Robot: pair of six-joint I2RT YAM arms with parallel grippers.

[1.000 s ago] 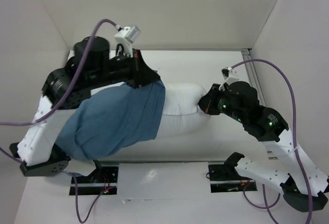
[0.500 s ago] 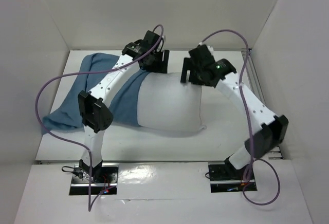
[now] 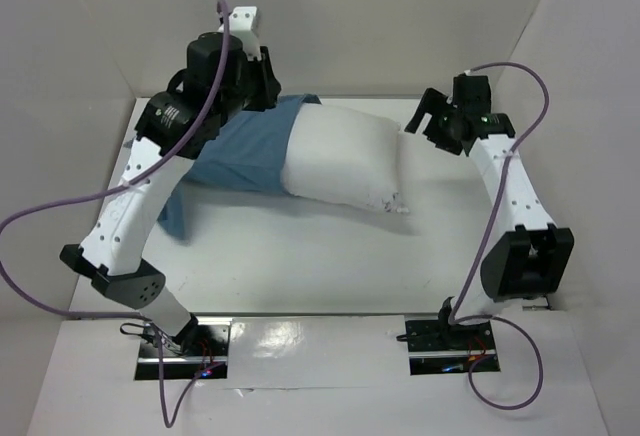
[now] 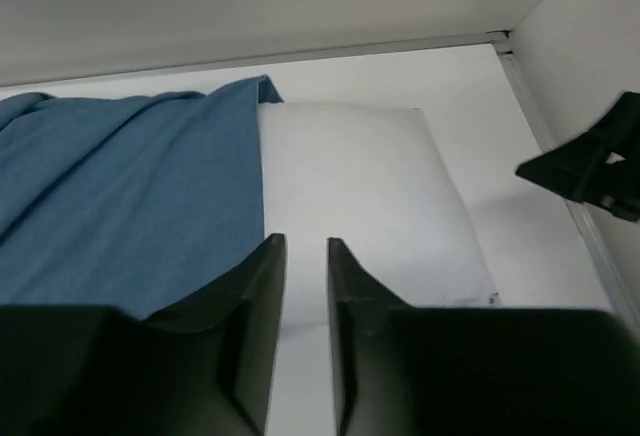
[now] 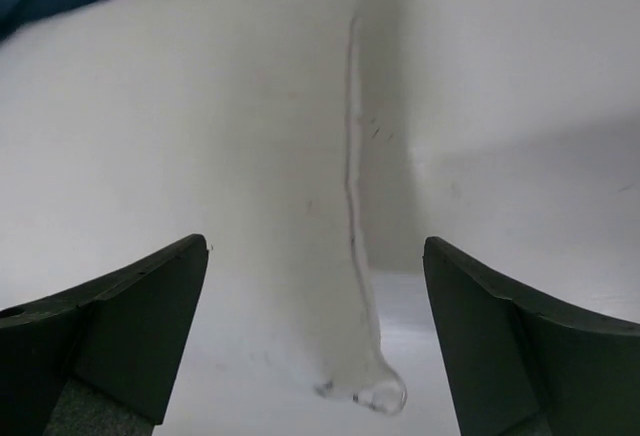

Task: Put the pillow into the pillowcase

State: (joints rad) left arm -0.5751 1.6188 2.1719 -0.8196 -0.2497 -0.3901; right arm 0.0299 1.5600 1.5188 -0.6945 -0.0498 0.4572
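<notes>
The white pillow [image 3: 340, 161] lies slantwise at the back of the table, its left end under the blue pillowcase [image 3: 245, 151]. The rest of the pillowcase trails off to the left, wrinkled. My left gripper [image 3: 267, 88] hovers above the pillowcase's mouth, touching neither. In the left wrist view its jaws [image 4: 300, 248] stand a narrow gap apart with nothing between them, above the edge where pillowcase [image 4: 130, 196] meets pillow [image 4: 360, 186]. My right gripper [image 3: 428, 122] is just off the pillow's right end, open wide. The right wrist view shows the pillow's seam and corner [image 5: 365, 386] below the spread gripper [image 5: 315, 246], untouched.
White walls close in the table at the back and both sides. A metal rail [image 4: 560, 166] runs along the right wall. Purple cables loop over both arms. The arms' base plates [image 3: 185, 346] sit at the near edge.
Both grippers have let go and opened. The pillow has shifted toward the back. The right gripper moved to the pillow's right end, and the left arm moved above the pillowcase's mouth.
</notes>
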